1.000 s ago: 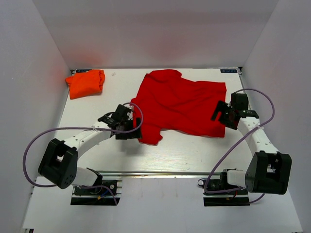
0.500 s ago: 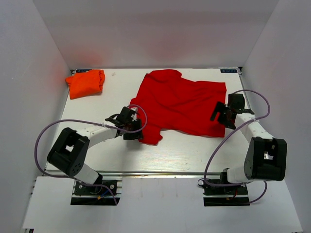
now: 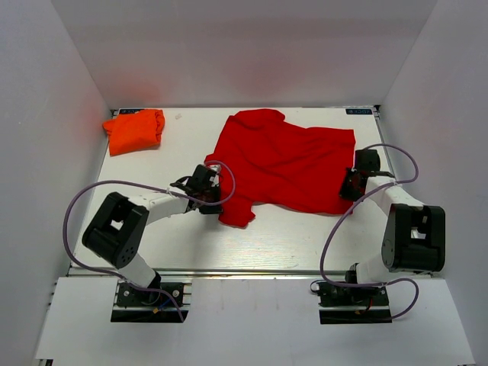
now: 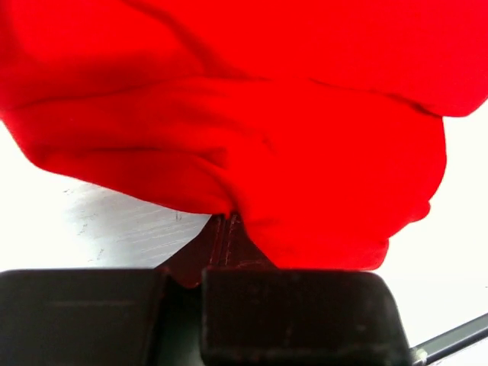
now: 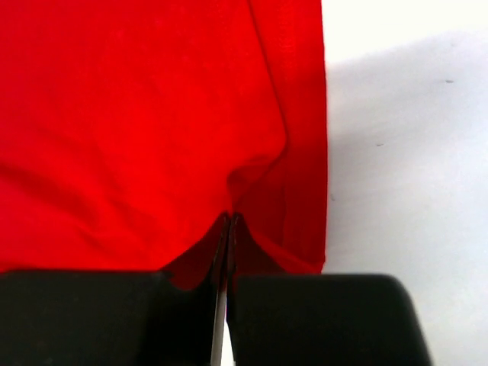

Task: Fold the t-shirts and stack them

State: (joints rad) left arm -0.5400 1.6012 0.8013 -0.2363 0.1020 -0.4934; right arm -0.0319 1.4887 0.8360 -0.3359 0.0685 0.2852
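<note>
A bright red t-shirt [image 3: 282, 164] lies spread and wrinkled across the middle of the white table. My left gripper [image 3: 214, 198] is shut on its near-left sleeve edge; the left wrist view shows red cloth [image 4: 252, 145] bunched at the closed gripper [image 4: 226, 219]. My right gripper [image 3: 347, 188] is shut on the shirt's near-right corner, where the hem [image 5: 305, 152] puckers into the pinched gripper [image 5: 229, 219]. An orange t-shirt [image 3: 135, 130], folded into a bundle, rests at the far left corner, away from both arms.
White walls enclose the table on three sides. The table's near edge runs along a metal rail [image 3: 244, 271] in front of the arm bases. Purple cables [image 3: 76, 206] loop beside each arm.
Both grippers went from open to shut on the red t-shirt's near edge. Both arms lowered onto the cloth.
</note>
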